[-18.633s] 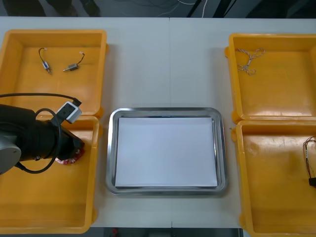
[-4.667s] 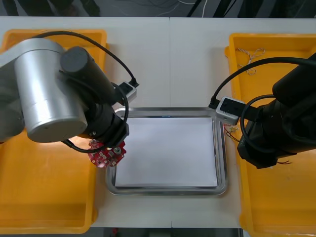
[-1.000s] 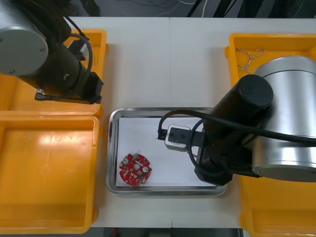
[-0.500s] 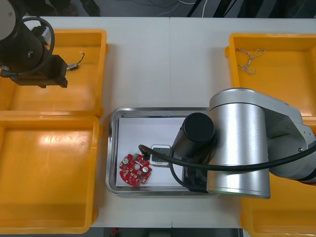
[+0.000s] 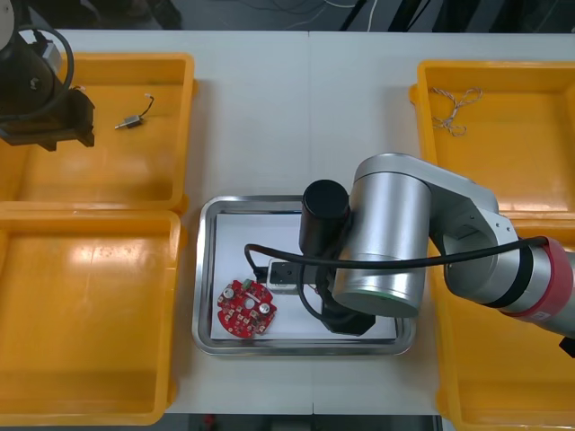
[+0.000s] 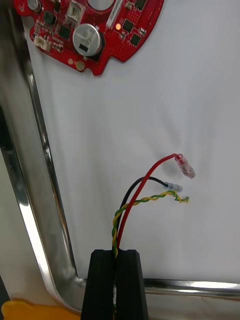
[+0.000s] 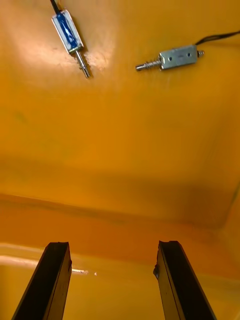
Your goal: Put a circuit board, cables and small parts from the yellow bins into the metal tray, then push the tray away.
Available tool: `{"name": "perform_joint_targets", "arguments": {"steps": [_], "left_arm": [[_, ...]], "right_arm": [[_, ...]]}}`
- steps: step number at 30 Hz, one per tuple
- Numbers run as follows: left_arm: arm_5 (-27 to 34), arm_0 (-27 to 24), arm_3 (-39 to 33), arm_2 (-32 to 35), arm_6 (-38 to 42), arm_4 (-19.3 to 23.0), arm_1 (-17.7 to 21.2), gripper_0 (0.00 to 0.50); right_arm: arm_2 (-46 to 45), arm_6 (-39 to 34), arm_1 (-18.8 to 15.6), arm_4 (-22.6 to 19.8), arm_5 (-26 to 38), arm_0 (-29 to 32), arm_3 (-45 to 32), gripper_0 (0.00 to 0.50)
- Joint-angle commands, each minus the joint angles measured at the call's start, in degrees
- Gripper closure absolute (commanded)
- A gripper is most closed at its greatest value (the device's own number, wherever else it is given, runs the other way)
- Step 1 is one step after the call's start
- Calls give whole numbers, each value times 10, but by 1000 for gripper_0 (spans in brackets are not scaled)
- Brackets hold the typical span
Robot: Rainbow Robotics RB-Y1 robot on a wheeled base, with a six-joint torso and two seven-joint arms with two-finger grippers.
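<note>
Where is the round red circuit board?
Front view: the round red circuit board lies in the metal tray's near-left corner, left of the right gripper holding cables.

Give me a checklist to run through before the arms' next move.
1. Right gripper shut on the cable of red, black and twisted green-and-yellow wires: ok.
2. Cable ends over the white-lined metal tray, inside its rim: ok.
3. Round red circuit board in the tray, apart from the cable: ok.
4. Cable ends touching the tray floor: cannot tell.
5. Left gripper open over the far left yellow bin: ok.
6. Small metal parts between its fingers: not ok, they lie beyond.
</note>
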Motion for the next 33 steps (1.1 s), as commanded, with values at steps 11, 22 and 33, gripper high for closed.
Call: {"name": "perform_joint_targets", "arguments": {"steps": [11,22,33], "left_arm": [[-70,-73,106,29,-87,-37,4,0],[-115,-116,194,36,-108,-55,-19,0],[-195,-159,319,39,-134,-87,-52,0]], "right_arm": [[59,21,9,74,-35,26,-6,500],[59,19,11,95,-44,62,-6,500],[67,16,13,116,-63,72,-6,500]]}}
